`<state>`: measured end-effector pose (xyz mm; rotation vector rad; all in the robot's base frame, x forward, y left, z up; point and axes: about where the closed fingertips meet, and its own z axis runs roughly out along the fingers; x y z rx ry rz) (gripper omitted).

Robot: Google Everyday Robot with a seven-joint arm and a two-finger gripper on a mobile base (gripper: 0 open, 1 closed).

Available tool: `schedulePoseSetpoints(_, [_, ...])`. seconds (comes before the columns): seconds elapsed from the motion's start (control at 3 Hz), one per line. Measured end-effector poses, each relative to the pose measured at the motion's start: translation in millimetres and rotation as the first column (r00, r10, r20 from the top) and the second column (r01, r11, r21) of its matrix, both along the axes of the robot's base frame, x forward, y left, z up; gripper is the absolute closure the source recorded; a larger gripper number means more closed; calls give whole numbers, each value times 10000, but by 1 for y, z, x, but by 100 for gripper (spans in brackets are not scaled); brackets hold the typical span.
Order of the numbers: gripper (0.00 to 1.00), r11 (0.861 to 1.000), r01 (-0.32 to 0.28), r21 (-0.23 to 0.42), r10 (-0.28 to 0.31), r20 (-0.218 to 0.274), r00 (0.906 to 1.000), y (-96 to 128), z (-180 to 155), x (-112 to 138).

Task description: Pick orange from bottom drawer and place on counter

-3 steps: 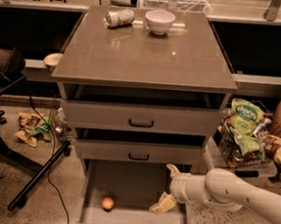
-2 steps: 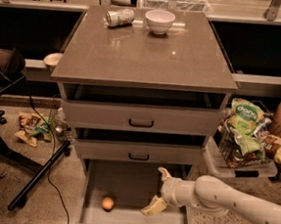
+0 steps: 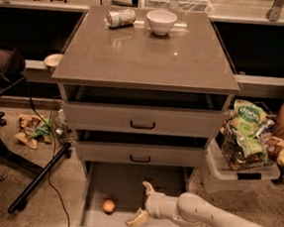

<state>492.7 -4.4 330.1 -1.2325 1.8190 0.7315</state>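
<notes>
The orange lies on the floor of the open bottom drawer, toward its front left. My gripper is open inside the drawer, a short way to the right of the orange, with its fingers spread and pointing left. It holds nothing. My white arm reaches in from the lower right. The counter is the glossy grey-brown top of the cabinet.
A white bowl and a tipped can sit at the counter's back edge. Two shallower drawers with black handles stand slightly open above. A wire basket of snack bags stands right of the cabinet. A black stand leg and litter lie left.
My gripper has moved left inside the bottom drawer, closer to the orange. The orange has not moved.
</notes>
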Motion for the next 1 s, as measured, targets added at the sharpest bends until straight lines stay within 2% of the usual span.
schedulePoseSetpoints(0.33, [0,10000,0,0,0,0,10000,0,0,0])
schedulePoseSetpoints(1.0, [0,9996,-264,-98,260,-405,9988,37,-72,16])
